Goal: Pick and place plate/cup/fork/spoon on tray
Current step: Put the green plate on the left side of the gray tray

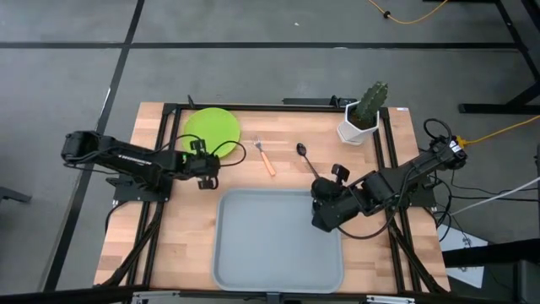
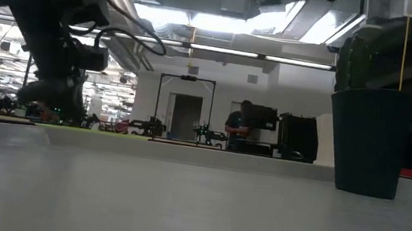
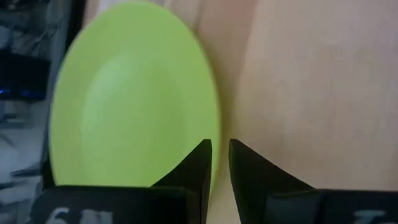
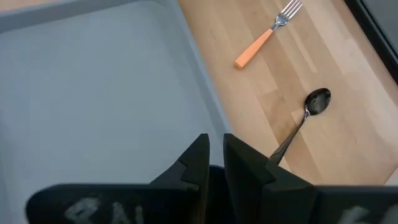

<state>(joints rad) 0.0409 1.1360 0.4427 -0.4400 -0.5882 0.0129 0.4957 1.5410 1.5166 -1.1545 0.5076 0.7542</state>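
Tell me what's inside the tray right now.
A dark cup stands on the tray floor; the right gripper covers the tray's right rim. Plate, fork and spoon lie outside on the table.

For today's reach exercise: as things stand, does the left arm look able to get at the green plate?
Probably yes: the left gripper hovers at the plate rim, fingers nearly shut, nothing between them.
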